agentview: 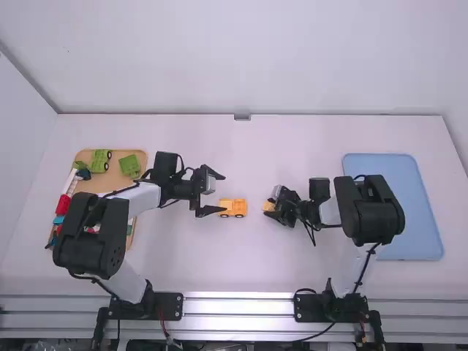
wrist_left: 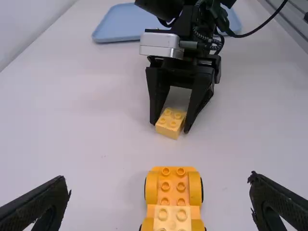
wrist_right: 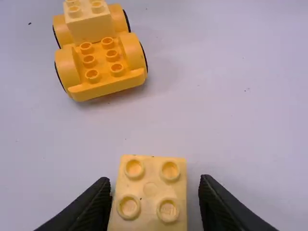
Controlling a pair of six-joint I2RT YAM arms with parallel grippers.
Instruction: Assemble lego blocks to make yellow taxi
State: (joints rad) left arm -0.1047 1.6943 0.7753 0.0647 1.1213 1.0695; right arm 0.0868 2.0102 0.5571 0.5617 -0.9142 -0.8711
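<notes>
Though ajar, right gripper (agentview: 271, 205) around block (wrist_right: 150, 190)

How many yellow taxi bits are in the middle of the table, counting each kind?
Wheeled base: 1
Blocks: 2 (stacked block on the base, other block between the fingers of the right gripper)
Total: 3

Two arms, smooth white tubular links (agentview: 145, 196), chunky rounded black joint housings (agentview: 91, 234). Flat black base plates at 7 o'clock (agentview: 162, 305) and 5 o'clock (agentview: 314, 308), high view. Thin black cables (agentview: 364, 267) run outside the links; red wire (agentview: 162, 322) by the 7 o'clock plate. Left black gripper (agentview: 219, 194): wedge fingers, rough edges. Right black gripper (agentview: 270, 203): silver-grey block (wrist_left: 162, 45) at 12 o'clock, left wrist view, plus black-and-white braided cable (wrist_left: 207, 38).
</notes>
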